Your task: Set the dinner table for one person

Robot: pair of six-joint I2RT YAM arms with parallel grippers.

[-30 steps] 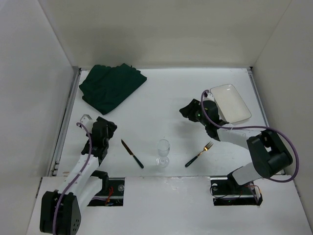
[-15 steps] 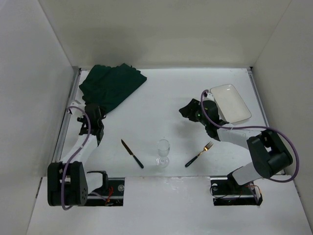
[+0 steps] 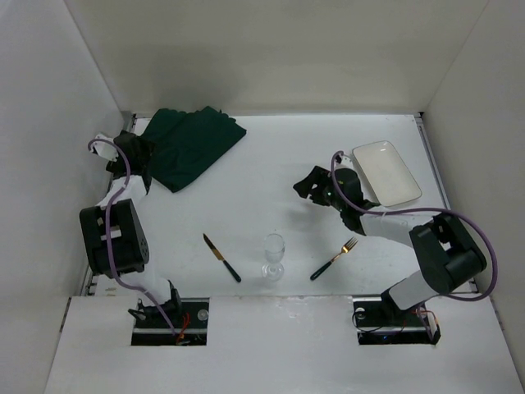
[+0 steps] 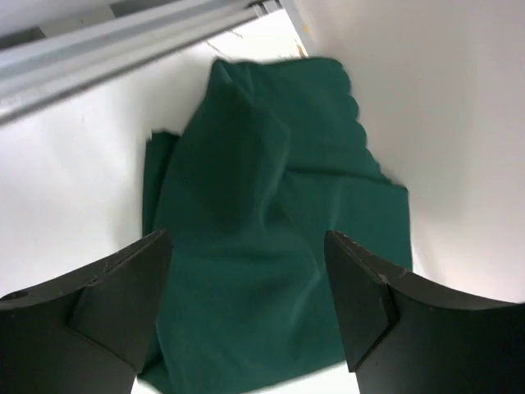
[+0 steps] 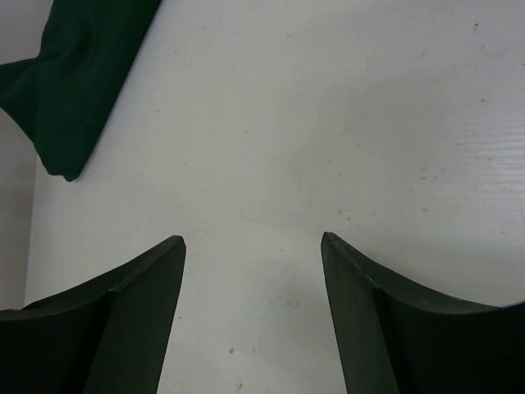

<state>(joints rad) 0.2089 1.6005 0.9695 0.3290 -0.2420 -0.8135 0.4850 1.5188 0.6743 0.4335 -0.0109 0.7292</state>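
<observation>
dark green cloth far left, white plate far right, knife, glass, fork in a near row

table: plain matte white. cloth: solid dark green, darker in the folds. plate: plain off-white. knife: gold blade, dark handle. fork: gold head, dark handle. glass: clear. left gripper and right gripper: both black.

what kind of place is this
Probably a robot test cell: a white tabletop boxed in by white walls, left arm and right arm bolted at its near edge, plus knife, glass and fork.
</observation>
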